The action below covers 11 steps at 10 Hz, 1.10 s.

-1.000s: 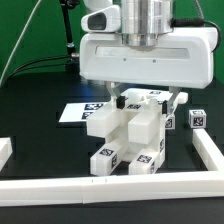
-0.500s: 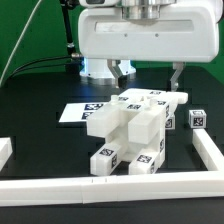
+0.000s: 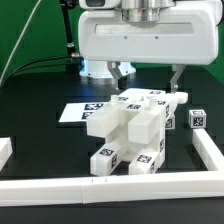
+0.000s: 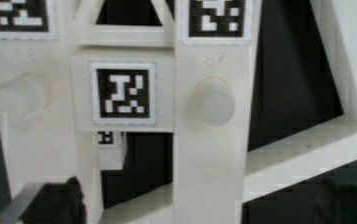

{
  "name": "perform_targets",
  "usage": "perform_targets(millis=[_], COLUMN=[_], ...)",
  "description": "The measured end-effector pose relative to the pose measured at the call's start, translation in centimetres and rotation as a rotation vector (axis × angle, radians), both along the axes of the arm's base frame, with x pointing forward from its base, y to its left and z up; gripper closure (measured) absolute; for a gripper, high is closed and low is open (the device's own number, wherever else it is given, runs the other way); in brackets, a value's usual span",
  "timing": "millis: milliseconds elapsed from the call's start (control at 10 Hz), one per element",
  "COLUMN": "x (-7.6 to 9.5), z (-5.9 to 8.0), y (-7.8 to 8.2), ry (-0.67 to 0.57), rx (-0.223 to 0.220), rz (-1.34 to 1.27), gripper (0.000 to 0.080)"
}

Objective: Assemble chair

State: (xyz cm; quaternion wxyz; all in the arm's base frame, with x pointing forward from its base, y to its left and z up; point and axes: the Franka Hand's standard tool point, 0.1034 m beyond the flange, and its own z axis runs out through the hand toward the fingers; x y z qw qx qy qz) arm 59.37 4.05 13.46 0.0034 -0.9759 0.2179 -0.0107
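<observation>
The chair (image 3: 135,125) is formed of blocky matte-white parts marked with square tags (image 3: 143,160). The gripper (image 3: 149,75) is held above it, jaws released and spread.

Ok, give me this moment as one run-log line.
claw: open, empty, above chair | chair: parts joined in one cluster | loose cube: apart, on the exterior view's right of chair

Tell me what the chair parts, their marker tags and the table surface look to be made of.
Chair parts: likely matte white plastic, perhaps printed; dull, glare-free faces with blocky edges. Table: black matte sheet or cloth, even and almost shineless; I cannot tell which. Marker tags: probably printed paper stickers, flat black-and-white squares.
</observation>
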Motion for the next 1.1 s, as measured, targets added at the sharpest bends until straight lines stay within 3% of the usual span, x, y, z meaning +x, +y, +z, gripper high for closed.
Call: perform_targets(millis=[100,500,600,900,1000,1100], x=[-0.1,-2.5,-2.7,-2.6,-3.9,-6.2], z=[0.1,3.1,3.3,3.1,2.6,1.5], y=[0.4,7.8,8.3,8.4,8.8,9.1], ry=[-0.001,0.01,0.031,0.028,0.036,0.044], rx=[0.002,0.045,0.003,0.006,0.013,0.027], rz=[-0.004,-0.062,-0.049,-0.045,-0.074,-0.079], gripper=[0.0151,0.0151,0.0151,0.0151,0.0151,0.0151])
